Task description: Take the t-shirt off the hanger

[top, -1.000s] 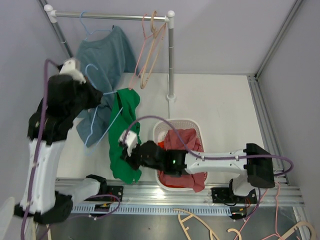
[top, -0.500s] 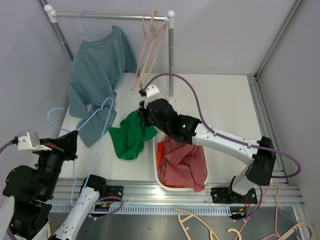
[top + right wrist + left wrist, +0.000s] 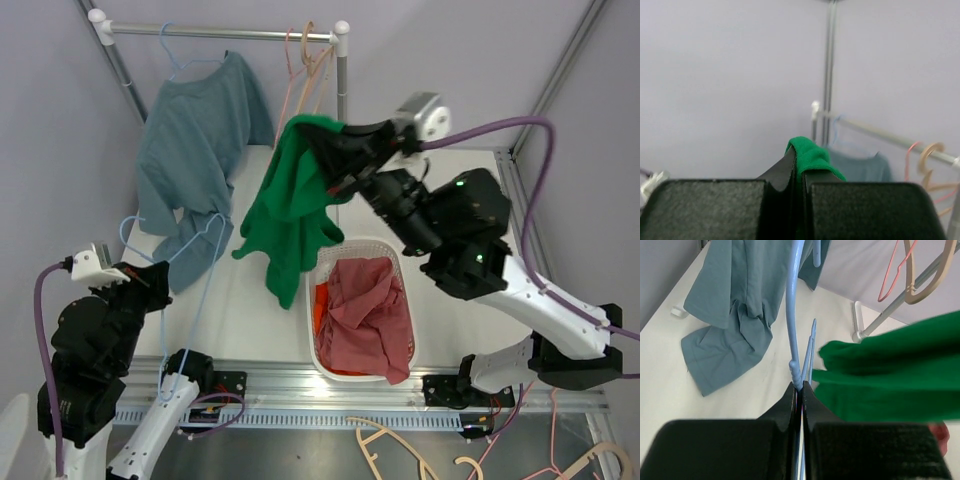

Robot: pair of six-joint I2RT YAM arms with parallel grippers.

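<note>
A robot lab cell. Plain panels [image 3: 450, 50] enclose it, with an aluminium mounting rail [image 3: 300, 388] at 6 o'clock and a garment rack [image 3: 230, 33] at 12.

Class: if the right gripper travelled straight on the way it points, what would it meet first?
Probably the bare wall; the right gripper, shut on the green shirt, aims just left of the upright pole. Depth is unclear.
</note>
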